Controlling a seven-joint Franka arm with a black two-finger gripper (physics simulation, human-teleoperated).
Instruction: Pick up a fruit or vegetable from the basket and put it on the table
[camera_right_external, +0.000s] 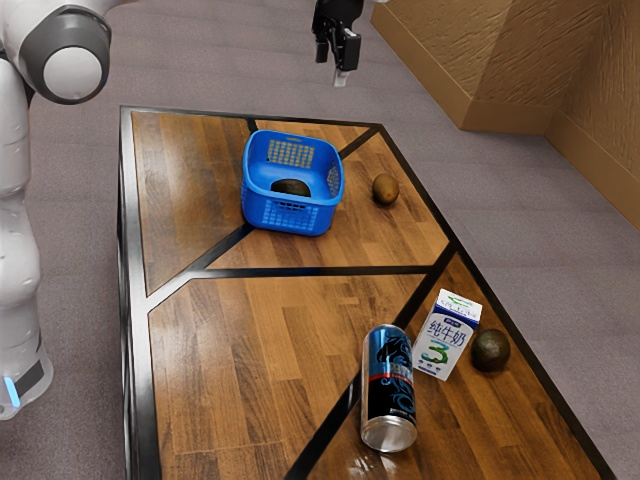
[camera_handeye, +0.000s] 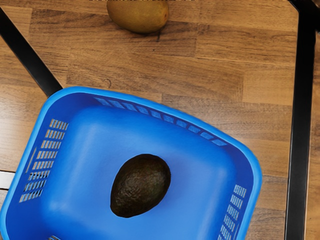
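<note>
My gripper hangs high in the exterior view, above and beyond the far end of the table, well away from the basket. In the exterior view the blue basket stands at the table's far end with a dark avocado inside. Looking down in the wrist view, I see the basket and the avocado lying on its floor, touching no wall. A brown kiwi-like fruit rests on the wood beside the basket; the wrist view also shows this fruit.
Toward the exterior view's lower right stand a milk carton and a blue-black can. Another dark avocado lies beside the carton. Bare wood of the table separates the basket from the can.
</note>
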